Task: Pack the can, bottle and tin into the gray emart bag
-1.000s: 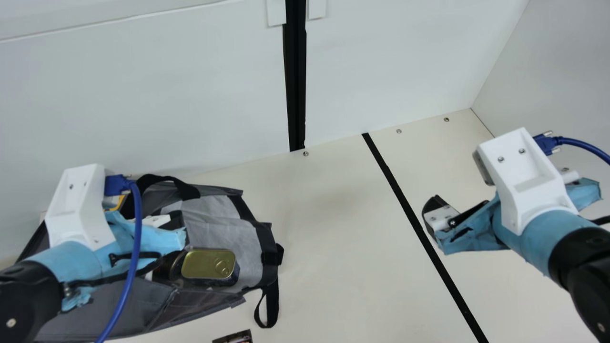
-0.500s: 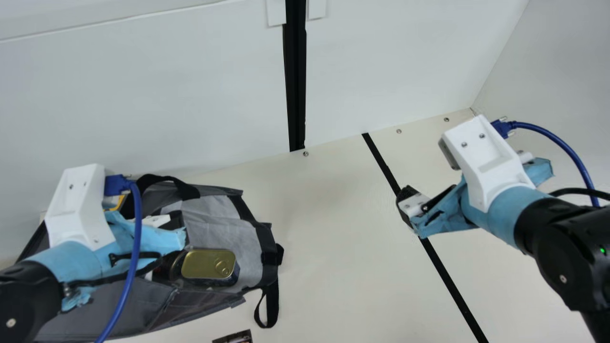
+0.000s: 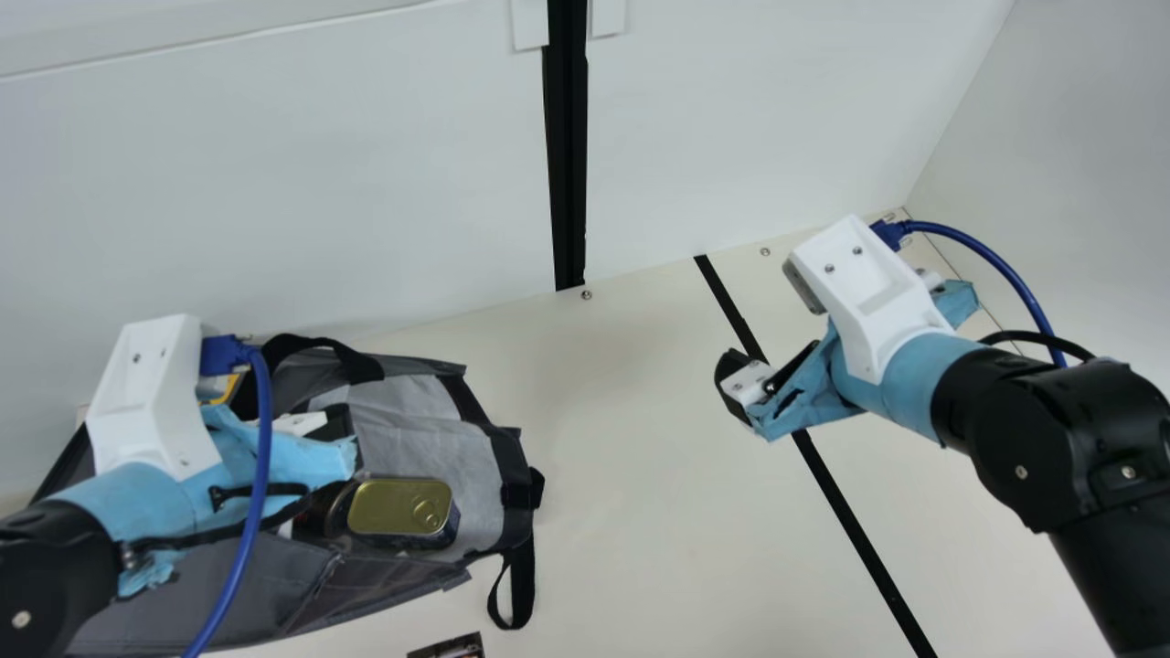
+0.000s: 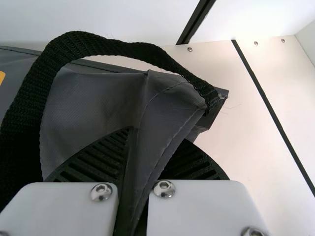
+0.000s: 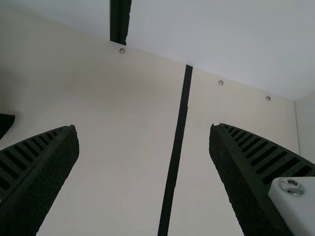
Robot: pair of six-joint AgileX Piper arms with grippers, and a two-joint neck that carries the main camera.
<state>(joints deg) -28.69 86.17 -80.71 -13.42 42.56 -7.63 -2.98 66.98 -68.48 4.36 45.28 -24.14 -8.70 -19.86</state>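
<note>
Near edge of the desk (image 3: 640,567): a small dark printed item (image 3: 450,647), cut by the frame. Just beyond, at left, the gray bag (image 3: 219,594) lies spread open, a black strap (image 3: 523,585) looping off its right side onto the desk. Tin (image 3: 399,507): inside the bag, gold ring-pull lid up. A dark rounded object (image 3: 336,512) sits just beside its left side; whether can or bottle cannot be told. Farther in, the left gripper (image 3: 336,425) is at the bag; left wrist view shows it closed on a fold of dark gray fabric (image 4: 152,118), a black handle (image 4: 113,46) arching beyond. At right, the right gripper (image 3: 745,384) is over the desk, fingers (image 5: 49,167) wide apart, nothing between them. Far side: white wall (image 3: 320,183).
</note>
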